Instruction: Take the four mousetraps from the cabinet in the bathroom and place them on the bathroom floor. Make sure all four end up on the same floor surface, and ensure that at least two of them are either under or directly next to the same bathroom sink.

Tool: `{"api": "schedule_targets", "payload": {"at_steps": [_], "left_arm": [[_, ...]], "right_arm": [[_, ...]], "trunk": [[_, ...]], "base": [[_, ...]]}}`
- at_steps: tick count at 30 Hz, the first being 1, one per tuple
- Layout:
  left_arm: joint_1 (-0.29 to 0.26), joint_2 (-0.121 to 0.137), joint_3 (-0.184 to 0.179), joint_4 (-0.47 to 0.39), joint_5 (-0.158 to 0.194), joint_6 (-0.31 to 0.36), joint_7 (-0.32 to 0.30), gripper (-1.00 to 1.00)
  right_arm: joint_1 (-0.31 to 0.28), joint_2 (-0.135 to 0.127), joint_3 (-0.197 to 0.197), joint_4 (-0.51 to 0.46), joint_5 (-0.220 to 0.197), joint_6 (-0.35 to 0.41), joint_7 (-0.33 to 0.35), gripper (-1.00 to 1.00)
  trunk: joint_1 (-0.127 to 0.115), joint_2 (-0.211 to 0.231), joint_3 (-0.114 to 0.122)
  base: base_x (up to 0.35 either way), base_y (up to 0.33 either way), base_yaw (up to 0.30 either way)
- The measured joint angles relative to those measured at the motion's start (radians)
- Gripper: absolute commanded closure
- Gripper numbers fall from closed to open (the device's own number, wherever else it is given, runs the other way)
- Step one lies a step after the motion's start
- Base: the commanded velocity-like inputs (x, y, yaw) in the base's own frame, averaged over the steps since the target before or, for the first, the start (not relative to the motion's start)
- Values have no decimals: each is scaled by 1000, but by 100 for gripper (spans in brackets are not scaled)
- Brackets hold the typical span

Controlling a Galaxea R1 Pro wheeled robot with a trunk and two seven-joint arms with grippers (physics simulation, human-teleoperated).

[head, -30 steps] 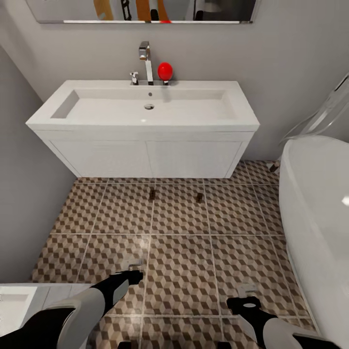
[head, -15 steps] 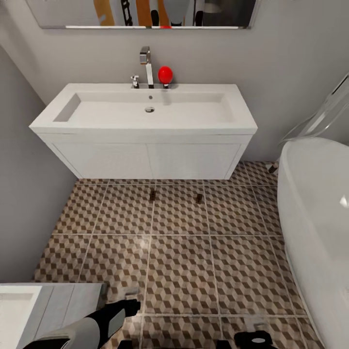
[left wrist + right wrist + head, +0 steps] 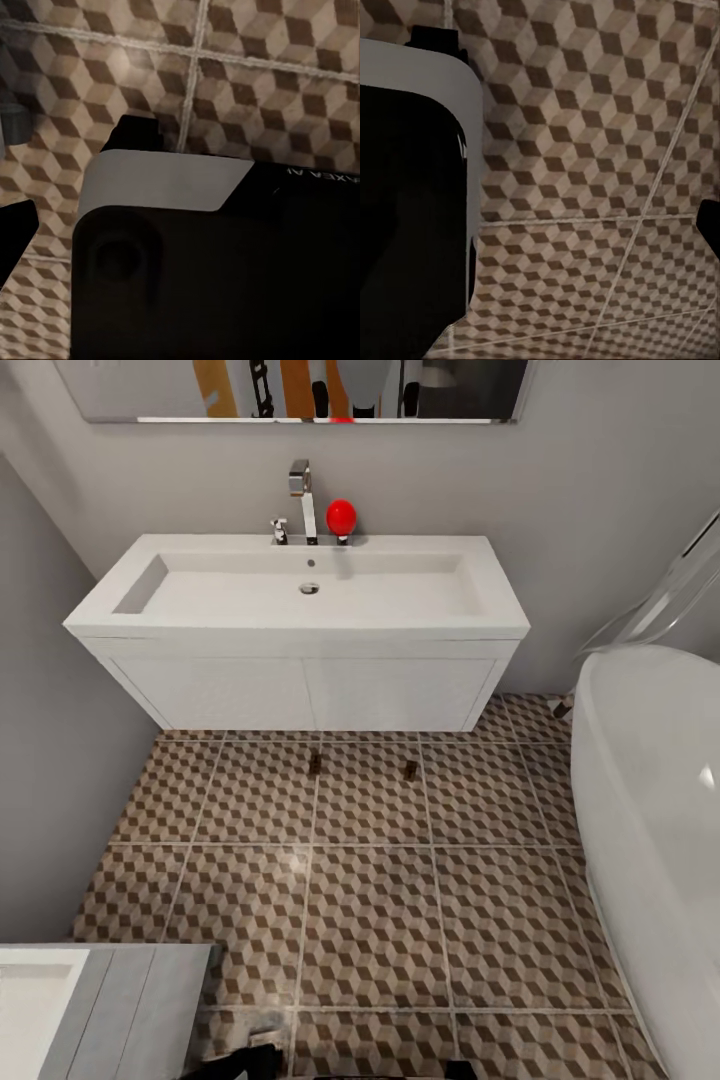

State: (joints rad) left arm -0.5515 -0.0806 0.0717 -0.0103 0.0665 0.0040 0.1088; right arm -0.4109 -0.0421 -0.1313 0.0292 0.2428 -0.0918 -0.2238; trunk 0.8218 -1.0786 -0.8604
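Two mousetraps lie on the bathroom floor (image 3: 370, 920) in front of the sink (image 3: 300, 592), so the condition of two traps next to the same sink looks met. Judging from the task, two more remain to be brought from the cabinet and set on these same tiles.

Going left to right in the head view: at the lower left corner stands a pale grey-white fixture (image 3: 100, 1000), then, at the bottom edge, a small dark part of the left gripper (image 3: 262, 1040); I cannot tell whether its fingers are spread or pressed together. The left mousetrap (image 3: 315, 763) lies on a grout line near the foot of the vanity, its long axis running toward the sink and away from it. The right mousetrap (image 3: 410, 768) lies well apart from it, set the same way, perhaps slightly slanted. Which end faces the sink is too small to tell. At the far right curves the white bathtub (image 3: 650, 780).

The wrist views show patterned tiles and the robot's dark body; the right gripper's state cannot be told.
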Motion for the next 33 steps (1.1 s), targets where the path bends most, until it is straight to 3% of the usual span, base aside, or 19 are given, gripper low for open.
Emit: {"api": "schedule_targets", "payload": {"at_steps": [15,33], "left_arm": [[137,15,0,0,2,-19,0,-100],[245,24,0,2,2,-79,0,-100]], "right_arm": [[131,0,0,0,-1,-75,0,-100],[173,1,0,0,-1,-90,26,-100]], "trunk": [[0,0,14],[0,0,42]], "base": [[0,0,0],[0,0,0]]}}
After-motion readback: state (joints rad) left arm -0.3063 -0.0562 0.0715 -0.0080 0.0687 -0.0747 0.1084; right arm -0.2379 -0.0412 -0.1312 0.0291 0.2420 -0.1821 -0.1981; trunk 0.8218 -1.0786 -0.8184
